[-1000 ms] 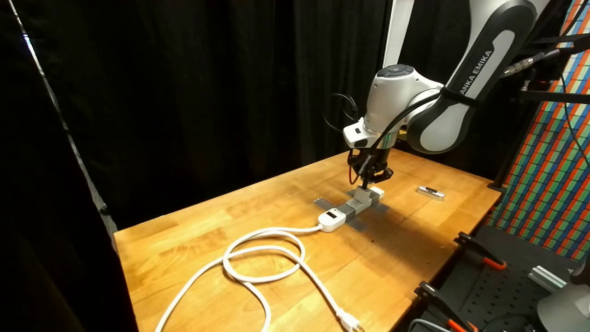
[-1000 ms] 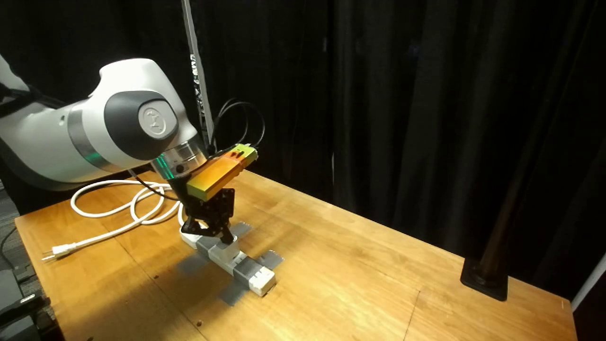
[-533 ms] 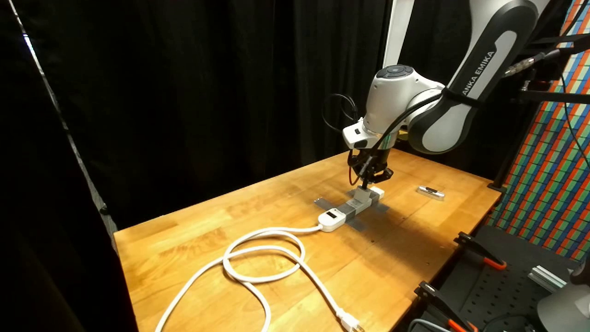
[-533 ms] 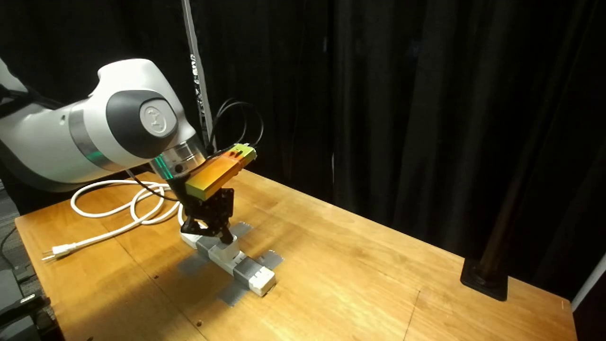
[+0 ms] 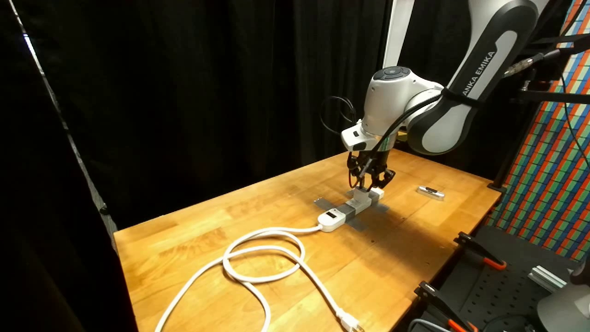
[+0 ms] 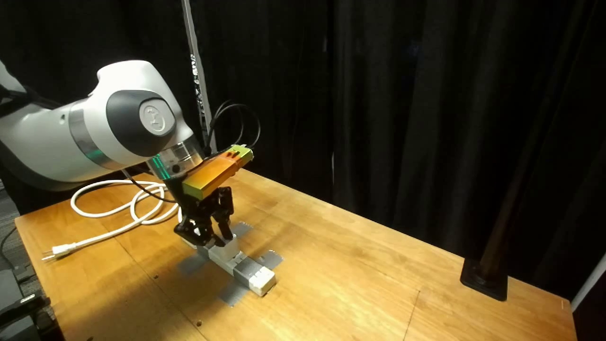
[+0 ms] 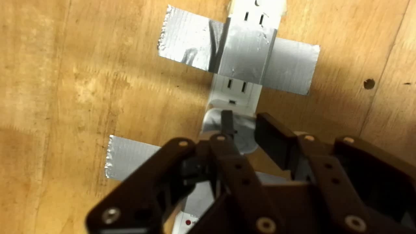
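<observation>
gripper [image 7: 244,122] ungrasped, jaws spread at top of wht block [image 6: 227,250]; contact unclear. block sits on pwr strip [image 7: 235,92] btwn 2 gray tape bands [image 7: 245,53], strip on wood surface [image 5: 193,249]. wht cord [image 5: 258,280] loops off one strip end; sm silvery bar [image 5: 431,192] well apart.

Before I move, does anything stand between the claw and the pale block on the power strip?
Nothing visible does. In the wrist view, the open claw is at the top of the pale block, nothing between them; tape bands cross the power strip on either side of the block. Whether the claw touches it is unclear.
</observation>
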You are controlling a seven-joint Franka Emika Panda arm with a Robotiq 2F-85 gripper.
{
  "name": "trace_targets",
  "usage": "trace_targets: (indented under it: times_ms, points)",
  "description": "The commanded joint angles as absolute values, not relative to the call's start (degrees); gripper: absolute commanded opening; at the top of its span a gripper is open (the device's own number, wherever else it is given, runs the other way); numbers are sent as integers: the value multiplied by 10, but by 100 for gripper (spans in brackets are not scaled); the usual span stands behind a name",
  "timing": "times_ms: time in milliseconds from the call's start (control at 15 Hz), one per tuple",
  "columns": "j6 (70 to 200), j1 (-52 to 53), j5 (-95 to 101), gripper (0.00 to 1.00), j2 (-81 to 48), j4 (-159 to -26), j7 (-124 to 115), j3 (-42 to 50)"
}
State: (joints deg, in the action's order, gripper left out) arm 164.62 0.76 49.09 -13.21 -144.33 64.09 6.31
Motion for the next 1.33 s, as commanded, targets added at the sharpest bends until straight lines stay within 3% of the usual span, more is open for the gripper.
trace_targets:
  times_ms: [0, 333, 733, 1267]
  points:
    - [1635, -13, 463, 60, -150, -1452, 652, 25]
    - [1626, -25, 416, 98, -132, -1443, 662, -4]
    - [1609, -25, 331, 100, -54, -1441, 698, -30]
    - [1398, -22, 201, 100, 50, -1405, 821, -3]
